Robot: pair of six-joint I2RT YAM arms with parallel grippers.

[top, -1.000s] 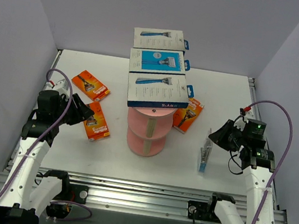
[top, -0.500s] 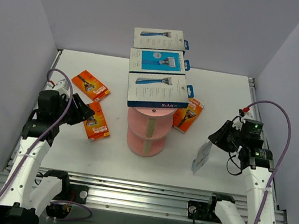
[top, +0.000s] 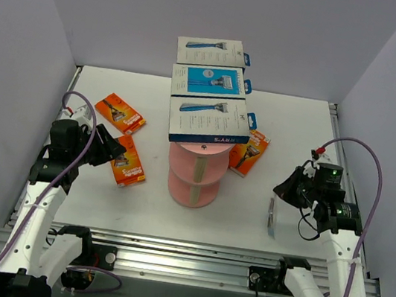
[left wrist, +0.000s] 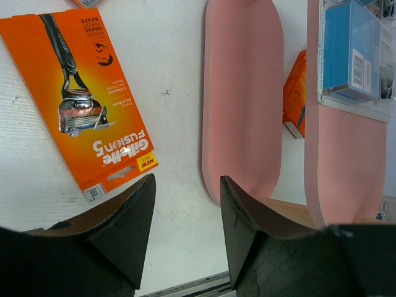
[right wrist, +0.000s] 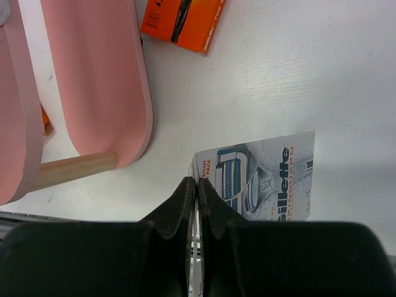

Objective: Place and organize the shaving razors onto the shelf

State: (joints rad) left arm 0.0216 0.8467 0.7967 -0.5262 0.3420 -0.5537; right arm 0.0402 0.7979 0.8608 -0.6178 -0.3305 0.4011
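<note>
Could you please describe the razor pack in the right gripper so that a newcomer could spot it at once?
Start at the pink shelf in the middle of the table and look to its right, where the right gripper pinches a flat pack by its edge. It is the only pale grey Gillette pack; the others are orange cards, blue-and-white boxes or a clear plastic pack.

The left arm rises from its base at the near left edge and bends inward at the wrist, its left hand [left wrist: 185,185] pointing toward the middle with both fingers [left wrist: 133,216] spread well apart and nothing between them. The right arm mirrors it on the other side. Its right hand [right wrist: 197,183] points inward and down, the fingers pressed almost together on the edge of a thin razor pack [right wrist: 272,179].
</note>
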